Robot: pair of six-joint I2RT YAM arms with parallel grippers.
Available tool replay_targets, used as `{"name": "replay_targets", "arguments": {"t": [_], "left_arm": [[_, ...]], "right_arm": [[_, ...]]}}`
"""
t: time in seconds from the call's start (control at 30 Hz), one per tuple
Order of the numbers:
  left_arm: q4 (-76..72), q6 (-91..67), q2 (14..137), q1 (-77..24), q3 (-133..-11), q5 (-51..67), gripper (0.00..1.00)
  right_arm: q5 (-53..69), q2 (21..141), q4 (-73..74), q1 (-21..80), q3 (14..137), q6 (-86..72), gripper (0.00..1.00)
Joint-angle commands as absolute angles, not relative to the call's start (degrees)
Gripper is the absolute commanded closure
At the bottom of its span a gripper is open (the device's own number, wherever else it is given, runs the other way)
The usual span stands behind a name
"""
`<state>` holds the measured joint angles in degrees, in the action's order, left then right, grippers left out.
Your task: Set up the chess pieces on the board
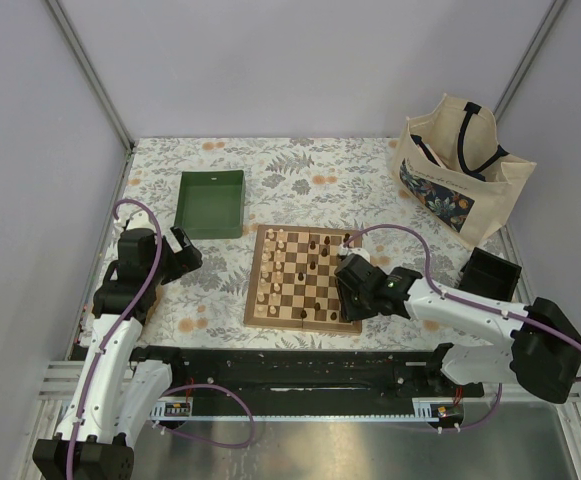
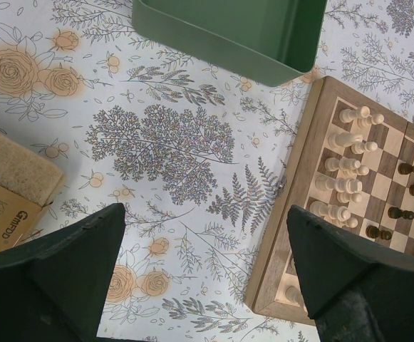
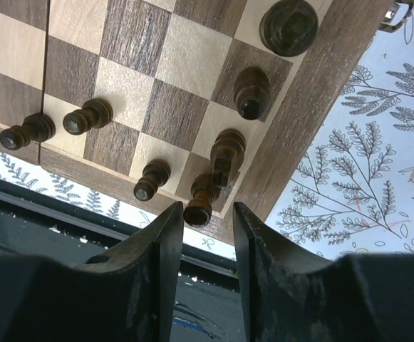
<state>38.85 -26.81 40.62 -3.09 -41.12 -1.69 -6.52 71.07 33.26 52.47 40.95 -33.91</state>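
The board (image 1: pixel 305 278) lies mid-table. Pale chess pieces (image 1: pixel 273 270) stand along its left side and dark ones (image 1: pixel 320 255) are spread over the middle and right. My right gripper (image 1: pixel 350 282) hovers over the board's near right corner. In the right wrist view its jaws (image 3: pixel 205 210) stand narrowly open around the top of a dark piece (image 3: pixel 199 203) standing on the corner square, a gap showing on the right side. A dark knight (image 3: pixel 226 153) stands just behind it. My left gripper (image 1: pixel 185 250) is wide open and empty over the cloth (image 2: pixel 207 242), left of the board (image 2: pixel 303 214).
A green tray (image 1: pixel 210 203) sits behind the left gripper, a tote bag (image 1: pixel 465 165) at the back right and a black box (image 1: pixel 490 272) right of the board. A cardboard box with a sponge (image 2: pixel 7 199) lies left of the left gripper.
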Motion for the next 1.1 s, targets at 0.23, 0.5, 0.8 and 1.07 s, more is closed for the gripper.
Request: {"name": "replay_targets", "arguments": {"t": [0.23,0.5,0.8,1.07], "left_arm": [[35.9,-26.5,40.4,-2.8,-41.9,-0.7,0.01],[35.9,-26.5,40.2,-2.7,-41.8,-1.1,0.01],[35.7,-26.5,40.8,-2.8,-42.0,-0.5,0.01],[35.9,-26.5,40.0,-2.8,-41.7,-1.1,0.01]], "right_arm": [[-8.5,63.0,38.7,53.1,48.9,-32.8,0.54],[-7.2,69.1,37.2,53.1,53.4,-31.0,0.55],[-13.9,80.0,37.5,50.4,68.1,-24.4,0.55],[-6.9,95.2,40.1,42.7,80.2,-24.1,0.58]]}}
